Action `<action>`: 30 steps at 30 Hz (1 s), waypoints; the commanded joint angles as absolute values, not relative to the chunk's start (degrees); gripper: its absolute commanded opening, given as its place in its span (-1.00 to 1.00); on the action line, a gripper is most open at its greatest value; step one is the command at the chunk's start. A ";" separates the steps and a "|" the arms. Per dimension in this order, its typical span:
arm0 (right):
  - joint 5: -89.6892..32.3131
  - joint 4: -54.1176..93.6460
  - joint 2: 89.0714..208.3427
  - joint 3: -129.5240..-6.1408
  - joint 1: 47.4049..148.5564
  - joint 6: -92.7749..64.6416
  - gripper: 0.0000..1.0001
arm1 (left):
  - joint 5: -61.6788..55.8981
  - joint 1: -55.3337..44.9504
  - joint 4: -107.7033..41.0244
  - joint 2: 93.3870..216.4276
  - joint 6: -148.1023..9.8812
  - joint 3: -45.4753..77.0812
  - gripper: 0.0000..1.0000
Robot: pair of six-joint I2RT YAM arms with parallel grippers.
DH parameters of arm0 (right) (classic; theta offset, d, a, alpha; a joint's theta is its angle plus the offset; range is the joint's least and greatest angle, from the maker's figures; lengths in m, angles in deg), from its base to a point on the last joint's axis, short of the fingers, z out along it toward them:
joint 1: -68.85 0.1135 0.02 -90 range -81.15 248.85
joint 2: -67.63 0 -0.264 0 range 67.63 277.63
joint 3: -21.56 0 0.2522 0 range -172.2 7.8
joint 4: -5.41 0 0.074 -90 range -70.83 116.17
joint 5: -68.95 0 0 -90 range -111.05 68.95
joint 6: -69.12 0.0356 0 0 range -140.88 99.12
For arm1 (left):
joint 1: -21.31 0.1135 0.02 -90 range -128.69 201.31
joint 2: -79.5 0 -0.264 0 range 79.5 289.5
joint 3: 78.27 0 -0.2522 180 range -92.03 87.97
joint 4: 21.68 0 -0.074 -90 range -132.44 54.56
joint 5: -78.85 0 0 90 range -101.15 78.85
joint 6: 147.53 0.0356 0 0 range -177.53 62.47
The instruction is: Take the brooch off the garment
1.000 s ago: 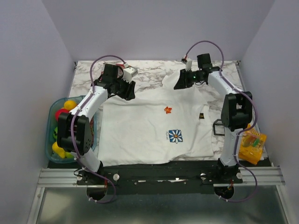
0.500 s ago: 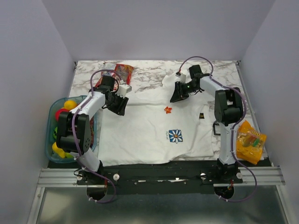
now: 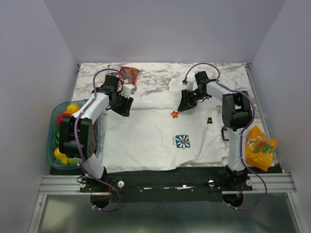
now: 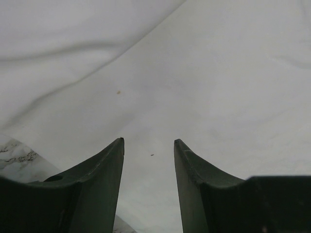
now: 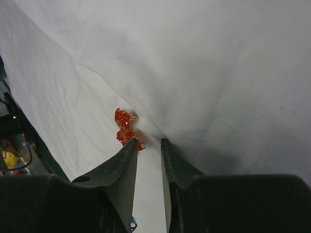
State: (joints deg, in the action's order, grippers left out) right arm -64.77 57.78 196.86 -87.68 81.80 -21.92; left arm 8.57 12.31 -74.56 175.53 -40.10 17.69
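The white T-shirt [image 3: 146, 131] lies flat on the marble table, with its daisy print [image 3: 182, 141] and a small dark patch [image 3: 210, 120]. The tiny orange-red brooch [image 3: 174, 114] is pinned above the daisy; in the right wrist view the brooch [image 5: 125, 128] sits just beyond the tip of one finger. My right gripper [image 3: 183, 108] [image 5: 148, 141] is open with a narrow gap, low over the cloth beside the brooch, holding nothing. My left gripper [image 3: 125, 110] [image 4: 148, 141] is open over the shirt's hem end, empty.
A teal bin [image 3: 54, 127] with coloured toys stands at the left edge. A red snack packet [image 3: 128, 74] lies at the back. An orange packet [image 3: 260, 147] and a black buckle [image 3: 226, 132] lie at the right.
Both arms have come down and inward onto the shirt. The right gripper moved from over the back sleeve to just beside the brooch. The left gripper moved down over the hem end.
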 commanded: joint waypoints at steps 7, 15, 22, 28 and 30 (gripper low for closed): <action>-66.83 60.65 197.70 -86.94 82.56 -24.65 -0.35 | 8.62 12.70 -74.47 175.13 -41.09 16.96 0.08; -67.72 64.43 198.67 -87.65 83.71 -27.30 -0.35 | 9.68 12.78 -73.94 176.00 -42.32 15.55 0.08; -68.94 64.26 199.37 -88.61 84.15 -27.39 -0.59 | 10.38 12.61 -73.76 175.83 -42.06 15.28 0.08; -70.52 63.90 198.85 -88.79 84.23 -24.76 -0.75 | 5.11 5.78 -68.41 173.46 -39.79 20.01 0.08; -71.05 64.52 199.20 -89.23 84.23 -24.05 -0.60 | 3.18 3.48 -65.07 171.45 -38.90 21.70 0.08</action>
